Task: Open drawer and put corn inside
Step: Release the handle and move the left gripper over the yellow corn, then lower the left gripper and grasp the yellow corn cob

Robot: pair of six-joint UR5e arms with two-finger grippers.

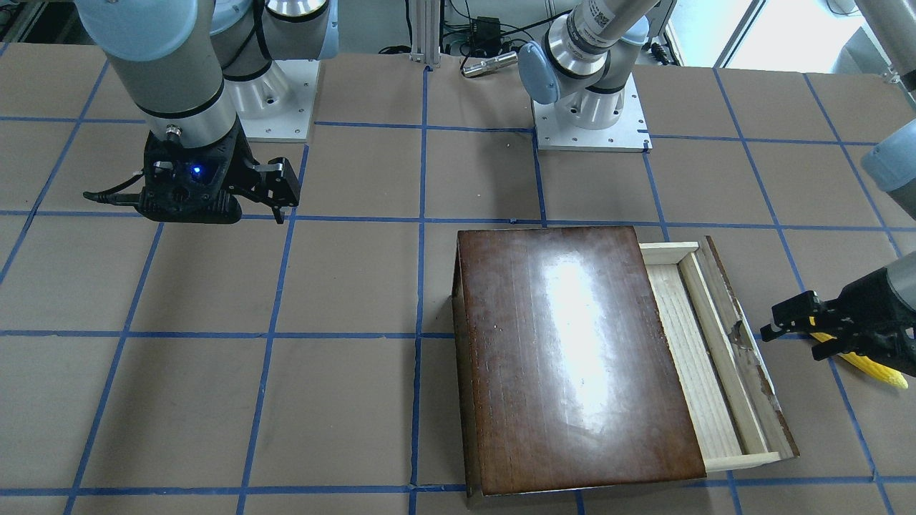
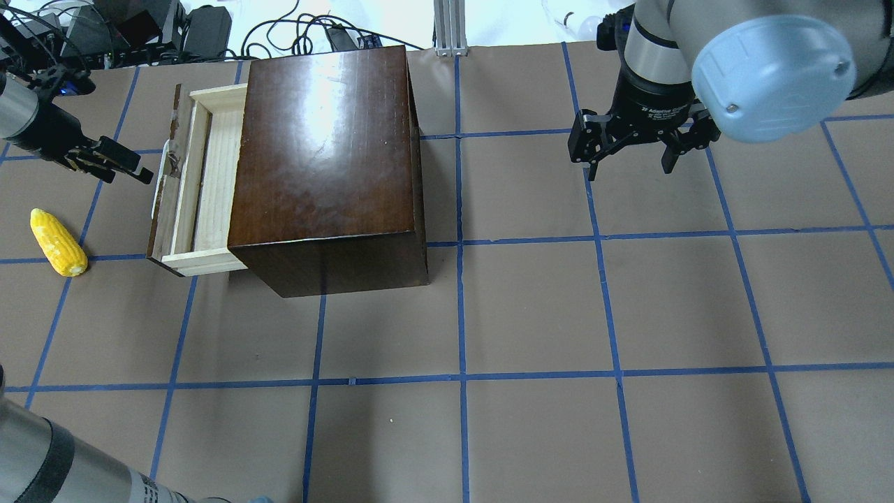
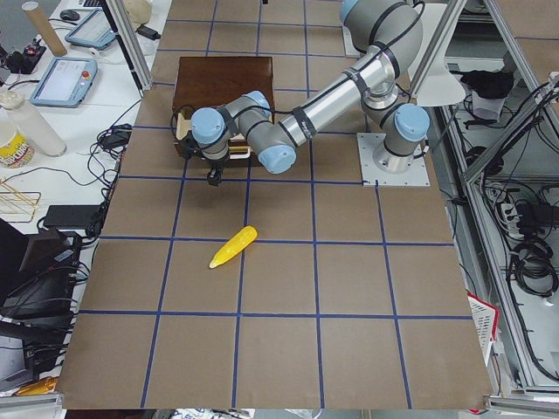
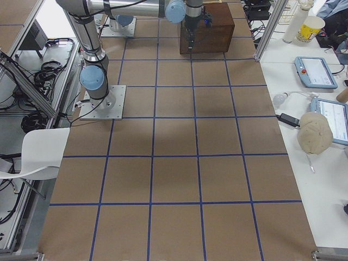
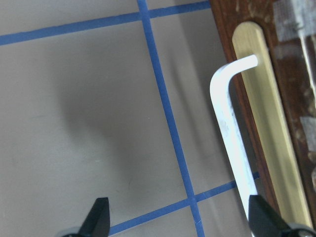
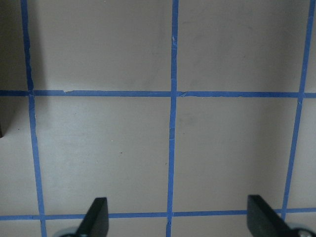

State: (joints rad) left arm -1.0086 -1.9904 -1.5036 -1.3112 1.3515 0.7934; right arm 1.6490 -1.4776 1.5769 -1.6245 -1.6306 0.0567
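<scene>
The glossy dark-brown box (image 2: 328, 140) stands at the far left of the table. Its drawer (image 2: 209, 181) is pulled partly out to the left, and the pale wood tray is empty. The drawer also shows in the front view (image 1: 687, 350). My left gripper (image 2: 136, 168) is open just left of the drawer's pale handle (image 2: 162, 164), not touching it. In the left wrist view the handle (image 5: 232, 128) lies beside the right fingertip. The yellow corn (image 2: 58, 242) lies on the table left of the drawer, nearer to me than the left gripper. My right gripper (image 2: 628, 164) is open and empty above bare table.
The arm bases (image 1: 590, 121) are bolted at the robot's side of the table. Cables and electronics (image 2: 140, 28) lie beyond the far edge behind the box. Side benches hold tablets (image 4: 315, 70) and a cup (image 4: 307, 27).
</scene>
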